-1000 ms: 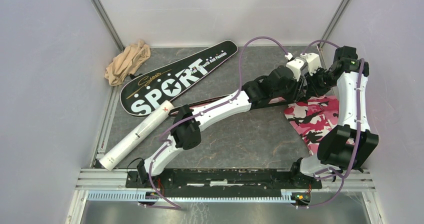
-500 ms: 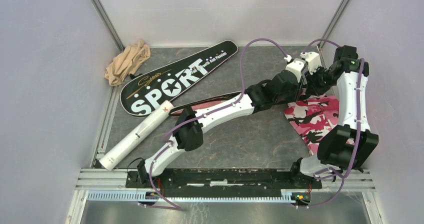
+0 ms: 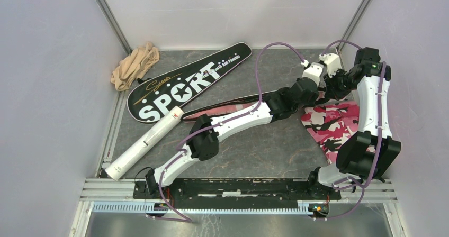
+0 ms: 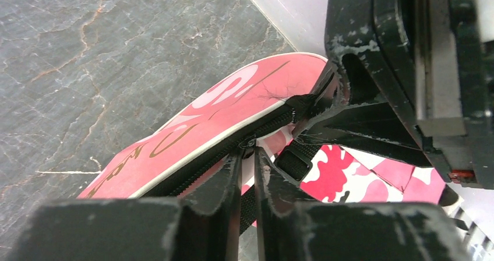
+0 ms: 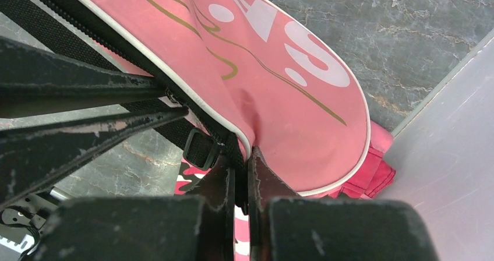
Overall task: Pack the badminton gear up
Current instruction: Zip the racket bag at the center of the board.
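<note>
Well to the left of the pink bag, which serves as the landmark here, lie the beige cloth, the black bag lettered SPORT and the white tube, all apart from it and none of them part of this step. The pink bag itself is held up on its edge under the left forearm, its rounded head end raised over the camouflage cloth. The step in hand looks like working that bag's zip. At the bag's near edge the left gripper has its jaws nearly together right on the zip line. Whether the slider's tab is truly pinched I cannot tell, so the grasp should be made sure before any pull. The pull should then run along the zip's curve, parallel to the bag's edge, because lifting would buckle the soft cover and jam the teeth. The black strap just beside the fingers could be caught instead of the tab. At the bag's right end the right gripper is clenched on the bag's rim and should anchor it against the pull. No racket shows, and whether one is inside the bag I cannot tell.
</note>
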You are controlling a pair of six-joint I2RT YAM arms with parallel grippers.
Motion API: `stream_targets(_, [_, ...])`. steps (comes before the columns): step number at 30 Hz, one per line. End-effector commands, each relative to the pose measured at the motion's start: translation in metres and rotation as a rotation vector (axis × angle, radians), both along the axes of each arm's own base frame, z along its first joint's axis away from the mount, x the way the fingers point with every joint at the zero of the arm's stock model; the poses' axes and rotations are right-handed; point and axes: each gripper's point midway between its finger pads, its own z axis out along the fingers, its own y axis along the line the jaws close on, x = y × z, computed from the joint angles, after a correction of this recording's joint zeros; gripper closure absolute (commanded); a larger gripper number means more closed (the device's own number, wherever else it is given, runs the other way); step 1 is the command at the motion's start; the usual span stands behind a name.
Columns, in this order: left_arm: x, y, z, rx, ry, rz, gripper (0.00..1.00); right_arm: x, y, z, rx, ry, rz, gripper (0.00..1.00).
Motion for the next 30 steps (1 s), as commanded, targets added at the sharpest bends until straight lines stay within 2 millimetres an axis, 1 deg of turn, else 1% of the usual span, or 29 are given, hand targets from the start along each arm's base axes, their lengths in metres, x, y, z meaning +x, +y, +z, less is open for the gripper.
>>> stream_targets(1, [0.030, 0.010, 0.004, 0.003, -0.064, 0.086, 0.86, -0.018, 0.033, 0.005, 0.167, 0.058, 0.015, 1.00])
stream_targets(3, [0.029, 0.012, 0.006, 0.006, -0.063, 0.081, 0.95, -0.017, 0.032, 0.005, 0.165, 0.057, 0.016, 1.00])
stream_targets(4, [0.028, 0.012, 0.008, 0.007, -0.062, 0.072, 0.98, -0.017, 0.031, 0.006, 0.163, 0.055, 0.015, 1.00])
stream_targets(10, [0.013, 0.010, 0.027, -0.016, -0.029, -0.032, 0.98, -0.016, 0.027, 0.004, 0.141, 0.059, 0.015, 1.00])
stream_targets(14, [0.006, 0.011, 0.035, -0.031, -0.001, -0.084, 0.98, -0.015, 0.025, 0.003, 0.136, 0.060, 0.013, 1.00])
stream_targets(21, [0.007, 0.025, 0.033, -0.004, 0.035, -0.085, 0.98, -0.012, 0.017, 0.007, 0.113, 0.046, 0.003, 1.00])
stream_targets(30, [0.005, 0.044, 0.027, 0.038, 0.067, -0.077, 0.98, -0.010, 0.009, 0.005, 0.105, 0.050, -0.013, 1.00])
